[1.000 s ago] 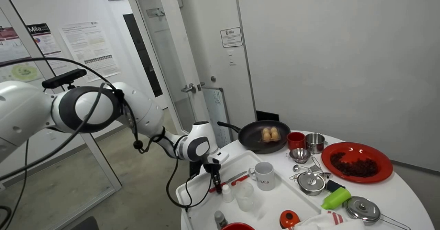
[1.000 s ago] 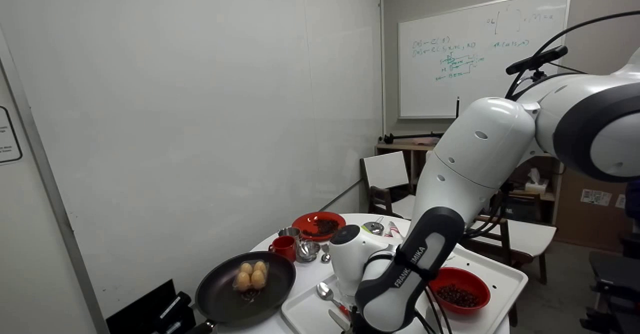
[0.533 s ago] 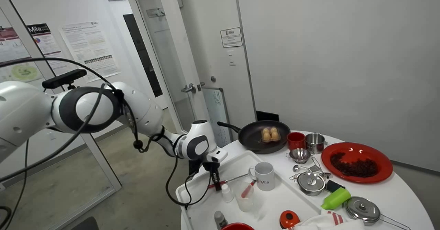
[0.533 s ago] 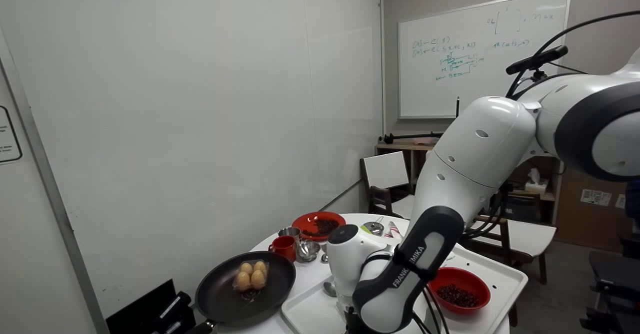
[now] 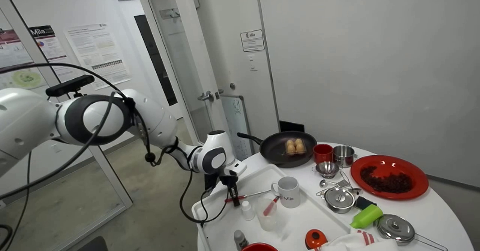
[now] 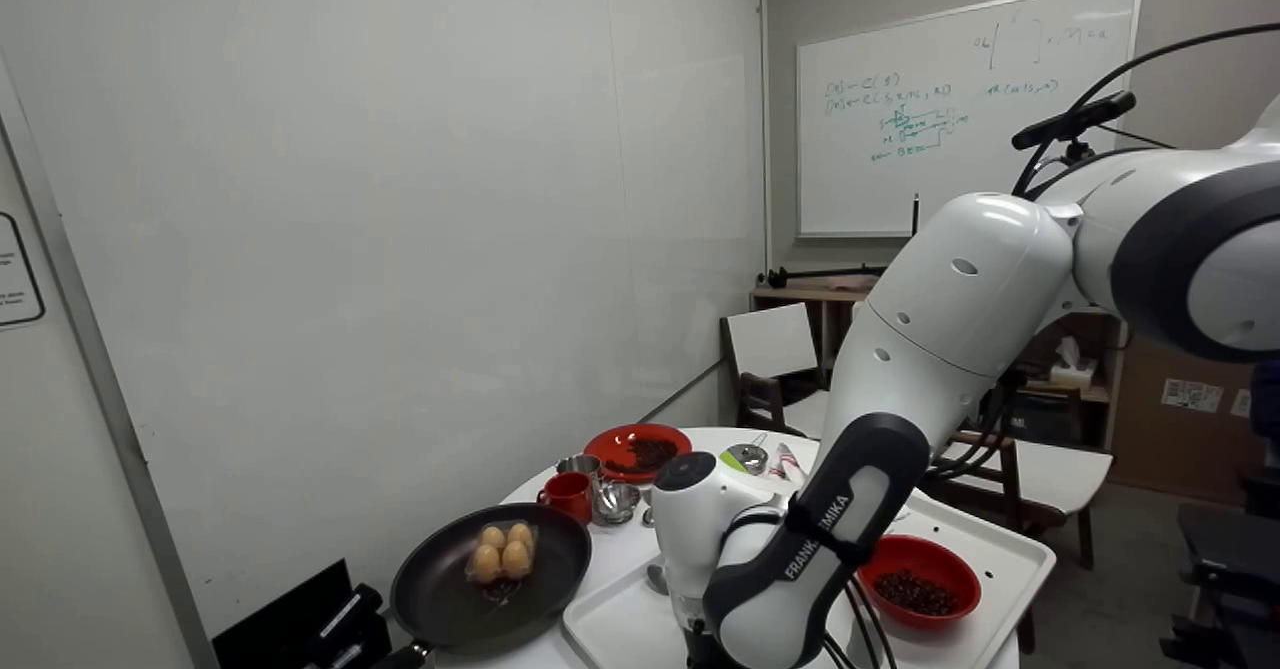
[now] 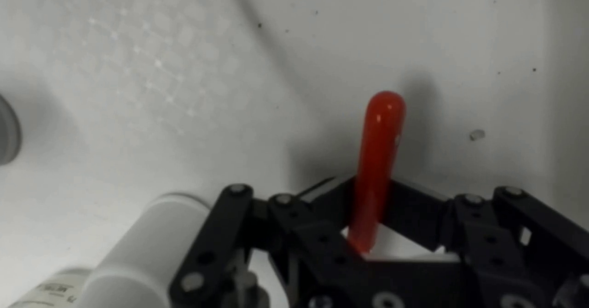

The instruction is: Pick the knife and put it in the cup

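My gripper (image 5: 235, 202) is shut on the red handle of the knife (image 5: 258, 193); its pale blade points toward the white cup. In the wrist view, black fingers (image 7: 414, 211) pinch the knife handle (image 7: 381, 137) from both sides, and its rounded end sticks out with a shadow beside it on the tray. The gripper (image 7: 370, 197) hides part of the handle. The white cup (image 5: 288, 198), a mug with "Mila" lettering, stands upright on the tray, right of the blade. In an exterior view the arm hides the knife, and the gripper (image 6: 708, 649) is mostly hidden.
A translucent cup (image 5: 267, 221) stands near the white cup; a second red handle (image 5: 270, 207) shows at it, inside or behind unclear. A small white bottle (image 5: 247, 210) is close to the gripper and appears in the wrist view (image 7: 142, 248). The tray has a raised rim (image 5: 198, 221).
The gripper has moved slightly up and left in an exterior view, and the knife has shifted with it. The other red handle has swung to a steeper angle at the translucent cup.
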### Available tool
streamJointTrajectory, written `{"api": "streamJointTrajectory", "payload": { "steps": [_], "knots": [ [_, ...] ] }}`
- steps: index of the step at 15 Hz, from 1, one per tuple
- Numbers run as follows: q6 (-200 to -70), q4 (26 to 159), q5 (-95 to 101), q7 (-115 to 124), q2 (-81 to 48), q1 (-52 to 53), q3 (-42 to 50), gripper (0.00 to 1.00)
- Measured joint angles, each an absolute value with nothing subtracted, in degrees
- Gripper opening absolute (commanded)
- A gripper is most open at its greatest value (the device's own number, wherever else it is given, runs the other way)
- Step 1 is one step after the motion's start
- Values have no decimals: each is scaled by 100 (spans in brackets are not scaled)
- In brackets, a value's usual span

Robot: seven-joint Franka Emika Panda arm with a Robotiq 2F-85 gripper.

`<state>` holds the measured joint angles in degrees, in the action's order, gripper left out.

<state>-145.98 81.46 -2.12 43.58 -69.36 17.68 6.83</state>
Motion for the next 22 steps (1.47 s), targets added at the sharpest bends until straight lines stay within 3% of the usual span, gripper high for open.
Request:
{"api": "streamJointTrajectory", "payload": {
  "steps": [1, 9, 10, 12, 18, 22],
  "knots": [
    [-14598, 8146, -212, 4349, -6935, 1764, 673, 31],
    [-14597, 8144, -216, 4158, -6830, 1697, 568, 89],
    [-14597, 8146, -216, 4141, -6831, 1688, 555, 45],
    [-14597, 8149, -217, 4115, -6831, 1671, 530, 49],
    [-14615, 8153, -219, 4037, -6820, 1650, 495, 3],
    [-14622, 8154, -224, 4014, -6813, 1640, 467, 7]
  ]
}}
